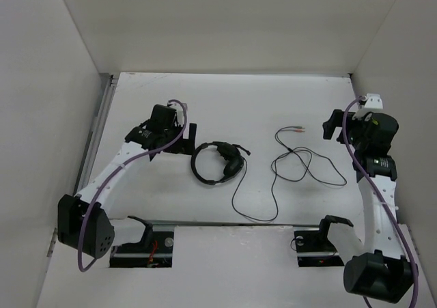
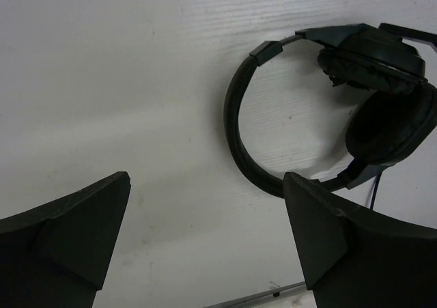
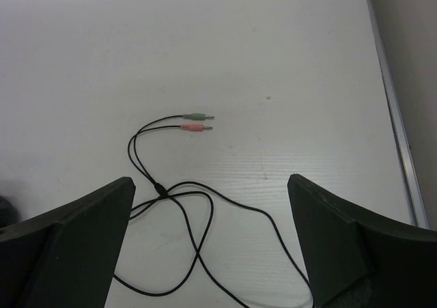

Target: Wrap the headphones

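When read from the near edge of the white counter (image 1: 239,103) outward: first, nearest bend of the thin black cord (image 3: 160,192), loose on the surface, leading back toward the earcups. Next, headphones (image 1: 231,164), flat at mid-counter, left of centre, headband curved into a ring, both padded earcups lying together on its right side. Just beyond and to their left, left tool (image 1: 188,138), fingers spread wide with nothing between them, poised over bare surface; in the left wrist view, headband passing behind one fingertip, contact not discernible. Right of the headset, more cord in slack, crossing loops. At the far right, right tool (image 1: 330,125), likewise fully parted and empty, well apart from the headset, pointed at the cord tangle. Farthest, two plugs (image 3: 193,127), one pink, one green, side by side at the cord's forked end, near the right tool but clear of it.
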Robot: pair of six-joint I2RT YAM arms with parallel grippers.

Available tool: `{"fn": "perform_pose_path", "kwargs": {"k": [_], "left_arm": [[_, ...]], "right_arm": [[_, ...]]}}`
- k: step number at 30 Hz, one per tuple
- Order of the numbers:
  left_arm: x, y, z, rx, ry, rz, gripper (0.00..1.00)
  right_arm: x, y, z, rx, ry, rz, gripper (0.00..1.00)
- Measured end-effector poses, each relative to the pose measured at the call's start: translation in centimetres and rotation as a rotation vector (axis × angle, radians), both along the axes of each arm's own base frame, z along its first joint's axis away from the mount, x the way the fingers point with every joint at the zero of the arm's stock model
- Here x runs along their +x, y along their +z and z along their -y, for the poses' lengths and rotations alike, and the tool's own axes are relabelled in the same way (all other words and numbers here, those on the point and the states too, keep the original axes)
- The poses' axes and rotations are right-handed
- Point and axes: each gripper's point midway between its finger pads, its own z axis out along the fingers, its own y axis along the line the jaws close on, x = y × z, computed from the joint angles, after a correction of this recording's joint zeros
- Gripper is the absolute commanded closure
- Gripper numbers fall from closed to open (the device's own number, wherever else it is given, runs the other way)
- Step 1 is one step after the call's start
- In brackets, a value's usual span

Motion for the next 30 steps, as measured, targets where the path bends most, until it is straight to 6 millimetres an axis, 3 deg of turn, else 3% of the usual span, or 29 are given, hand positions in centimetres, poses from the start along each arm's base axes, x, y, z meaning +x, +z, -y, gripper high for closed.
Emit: {"fn": "perform_pose_path", "kwargs": {"k": [9, 18, 21, 30], "left_arm": [[-2.6, -4.2, 2.6, -0.024, -0.003, -0.115, 0.07], [-3.5, -9.9, 0.5, -0.030, 0.135, -0.209, 0.16], [-3.2, -10.9, 0.3, -0.034, 0.157, -0.213, 0.24], [-1.3, -12.7, 1.2, -0.036, 0.154, -0.199, 0.35]], "right_arm": [[-0.5, 0.3, -0.6, 0.056, -0.005, 0.026, 0.00], [-0.9, -0.3, -1.3, 0.118, -0.007, 0.033, 0.00], [-0.8, 0.1, -1.3, 0.127, -0.006, 0.048, 0.00], [-0.8, 0.3, -0.8, 0.150, -0.027, 0.054, 0.00]]}}
